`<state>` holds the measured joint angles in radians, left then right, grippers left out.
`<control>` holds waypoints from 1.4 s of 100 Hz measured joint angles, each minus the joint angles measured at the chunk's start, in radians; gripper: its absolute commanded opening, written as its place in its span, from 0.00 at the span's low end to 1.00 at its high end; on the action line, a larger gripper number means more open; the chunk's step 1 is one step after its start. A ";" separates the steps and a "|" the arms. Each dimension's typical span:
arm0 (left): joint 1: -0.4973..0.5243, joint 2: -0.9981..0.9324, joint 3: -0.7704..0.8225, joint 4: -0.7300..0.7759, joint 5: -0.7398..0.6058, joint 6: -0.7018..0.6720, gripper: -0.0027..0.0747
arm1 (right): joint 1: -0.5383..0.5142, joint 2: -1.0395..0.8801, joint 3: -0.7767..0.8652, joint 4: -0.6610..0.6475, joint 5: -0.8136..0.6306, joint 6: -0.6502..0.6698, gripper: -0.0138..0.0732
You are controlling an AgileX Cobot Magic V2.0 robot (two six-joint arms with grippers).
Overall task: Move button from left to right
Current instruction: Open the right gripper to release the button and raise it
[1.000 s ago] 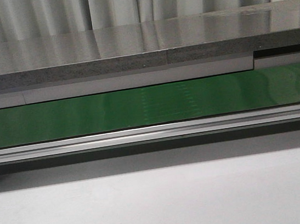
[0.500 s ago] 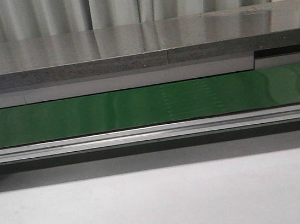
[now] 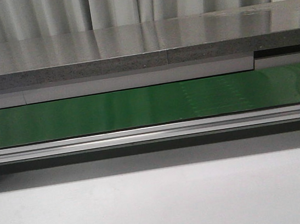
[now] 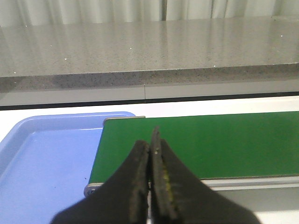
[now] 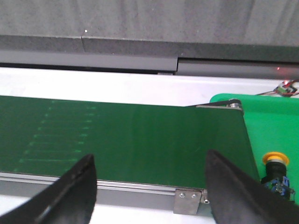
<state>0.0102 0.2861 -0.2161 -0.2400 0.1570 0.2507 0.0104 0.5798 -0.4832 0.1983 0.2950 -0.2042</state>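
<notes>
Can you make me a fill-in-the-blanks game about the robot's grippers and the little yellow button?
1. The left gripper, over the green conveyor belt, is ____.
2. The right gripper is ____.
3. The small yellow-capped push-button sits on a bright ____ tray.
4. Beside the belt's other end lies a ____ plastic tray.

Answers: shut; open; green; blue

Left hand (image 4: 150, 154) with both dark fingers pressed together, tips touching, nothing between them. Poised over the near end of a green conveyor belt (image 4: 210, 142). Just beside that belt end, a light blue tray (image 4: 42, 158). Beyond, a grey speckled counter (image 4: 149, 51) and pale curtains (image 4: 93, 9) behind.
</notes>
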 measured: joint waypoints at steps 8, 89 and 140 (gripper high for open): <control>0.000 0.000 0.000 0.000 0.000 0.000 0.01 | 0.000 -0.078 0.024 0.000 0.002 0.000 0.67; 0.000 0.000 0.000 0.000 0.000 0.000 0.01 | 0.000 -0.249 0.052 0.001 0.066 0.000 0.08; 0.000 0.000 0.000 0.000 0.000 0.000 0.01 | 0.000 -0.249 0.052 0.001 0.068 0.000 0.08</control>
<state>0.0102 0.2861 -0.2161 -0.2400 0.1570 0.2507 0.0104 0.3311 -0.4311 0.1992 0.3629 -0.2042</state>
